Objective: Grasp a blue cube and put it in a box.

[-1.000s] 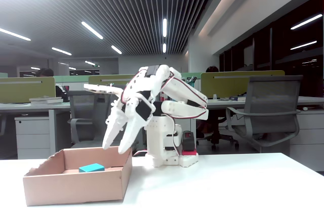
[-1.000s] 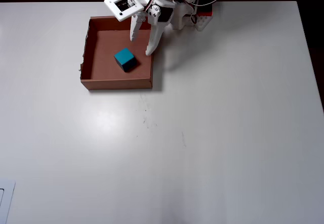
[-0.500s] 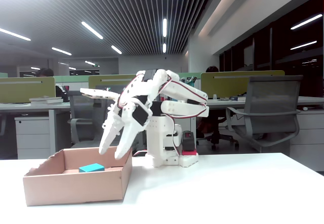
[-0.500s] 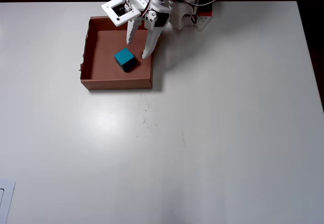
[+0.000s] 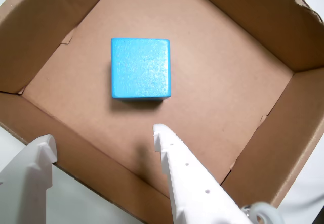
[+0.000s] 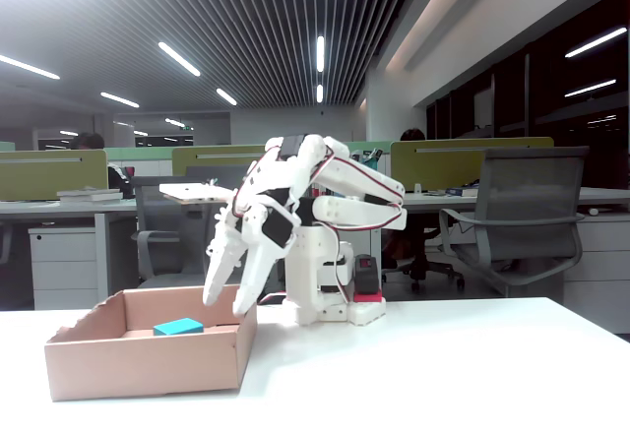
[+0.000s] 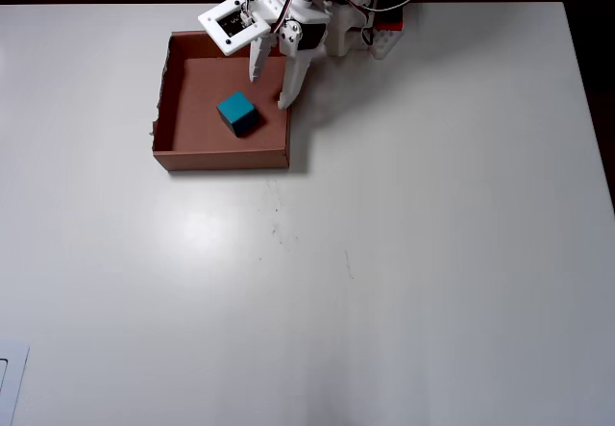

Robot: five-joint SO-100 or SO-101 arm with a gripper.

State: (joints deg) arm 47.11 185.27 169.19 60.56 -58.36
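One blue cube [image 7: 236, 112] sits flat on the floor of the cardboard box [image 7: 165, 109], so drop looks done; our pincer [image 7: 269, 89] hangs spread & empty above the box's rear corner, w/ worktop [image 7: 404, 253] bare.

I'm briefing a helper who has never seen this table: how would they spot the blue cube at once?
Look at the white table, near the white arm's base, for the shallow brown cardboard box. The blue cube sits on its floor, clear of the walls, just off the open fingers. It is the only thing inside, and the only blue thing there.
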